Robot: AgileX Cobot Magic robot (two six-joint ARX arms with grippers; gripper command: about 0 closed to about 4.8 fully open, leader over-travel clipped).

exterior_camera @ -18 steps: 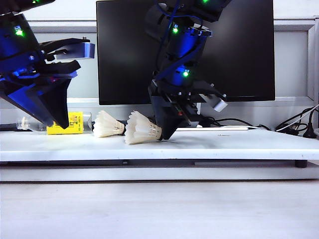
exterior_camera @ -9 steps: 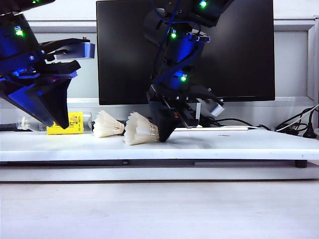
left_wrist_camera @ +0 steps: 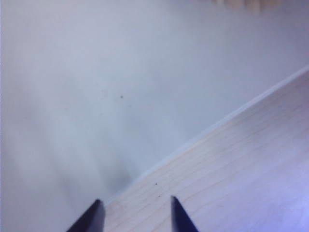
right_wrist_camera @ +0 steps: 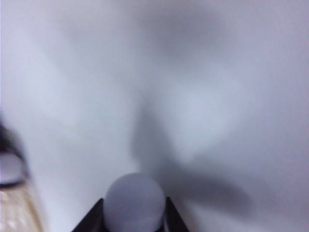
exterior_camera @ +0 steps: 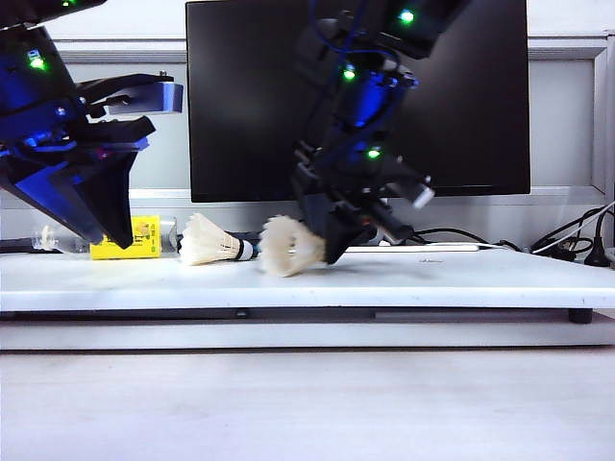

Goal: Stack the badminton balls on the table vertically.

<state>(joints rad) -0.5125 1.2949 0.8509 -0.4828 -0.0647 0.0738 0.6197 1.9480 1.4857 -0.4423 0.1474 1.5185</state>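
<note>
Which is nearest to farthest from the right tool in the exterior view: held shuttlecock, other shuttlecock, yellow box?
From the right tool, low over the table's middle:
1. Held shuttlecock, cork in the tool, skirt pointing left.
2. Other shuttlecock, lying further left on the table.
3. Yellow box, farthest left, behind the left tool.

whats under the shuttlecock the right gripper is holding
The right gripper is shut on the near shuttlecock. Under it lies only the white table. Whether its feathers touch the table is hidden; the far shuttlecock lies apart.
</note>
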